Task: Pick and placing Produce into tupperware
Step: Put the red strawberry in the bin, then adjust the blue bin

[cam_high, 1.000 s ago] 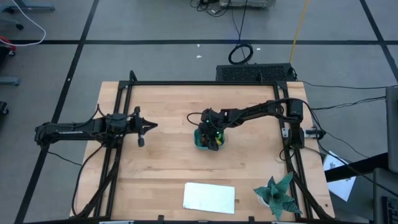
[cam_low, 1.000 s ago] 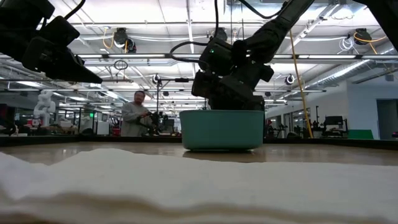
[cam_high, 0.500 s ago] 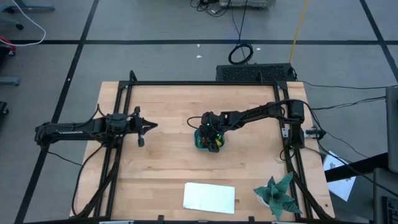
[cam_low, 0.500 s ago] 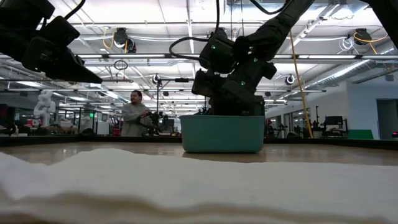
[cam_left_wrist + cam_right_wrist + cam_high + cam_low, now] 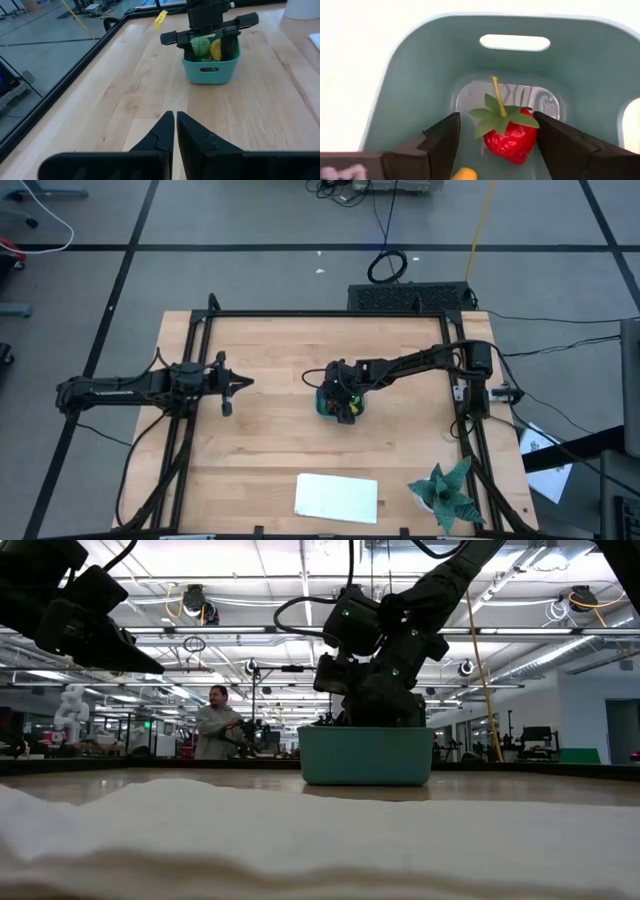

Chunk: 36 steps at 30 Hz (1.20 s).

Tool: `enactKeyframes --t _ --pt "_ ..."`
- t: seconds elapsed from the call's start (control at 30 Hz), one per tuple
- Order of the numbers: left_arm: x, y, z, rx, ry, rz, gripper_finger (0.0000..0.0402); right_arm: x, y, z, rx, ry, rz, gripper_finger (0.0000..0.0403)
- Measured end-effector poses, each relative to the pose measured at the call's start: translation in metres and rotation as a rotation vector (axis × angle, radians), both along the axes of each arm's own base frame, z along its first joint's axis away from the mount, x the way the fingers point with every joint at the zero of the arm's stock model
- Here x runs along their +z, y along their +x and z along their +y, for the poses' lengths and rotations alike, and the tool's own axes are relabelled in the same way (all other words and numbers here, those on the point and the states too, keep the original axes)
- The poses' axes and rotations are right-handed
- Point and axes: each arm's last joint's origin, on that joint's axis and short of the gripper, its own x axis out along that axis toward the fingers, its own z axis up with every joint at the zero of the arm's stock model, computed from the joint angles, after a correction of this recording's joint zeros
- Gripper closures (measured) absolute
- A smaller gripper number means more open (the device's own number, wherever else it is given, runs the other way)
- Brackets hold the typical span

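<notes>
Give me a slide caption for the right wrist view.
Right gripper open inside the teal tub, its fingers flanking a red strawberry lying on the tub floor.

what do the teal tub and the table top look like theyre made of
Teal tub: likely moulded plastic, smooth with a slight sheen, rounded corners and a cut-out handle slot. Table top: looks like light wood, with visible grain and plank seams, matte finish.
</notes>
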Motion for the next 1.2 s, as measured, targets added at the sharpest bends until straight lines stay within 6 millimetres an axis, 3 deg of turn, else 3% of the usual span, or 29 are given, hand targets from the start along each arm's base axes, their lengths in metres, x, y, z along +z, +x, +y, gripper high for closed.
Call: enactKeyframes --t 0.6,1.2 --pt "0.0 0.0 0.0 -0.001 -0.002 0.002 0.0376 0.001 0.002 0.001 -0.03 -0.063 -0.009 0.016" --pt "0.0 0.0 0.0 -0.001 -0.004 0.002 0.0376 0.016 0.009 0.0 -0.029 -0.061 -0.004 0.0161"
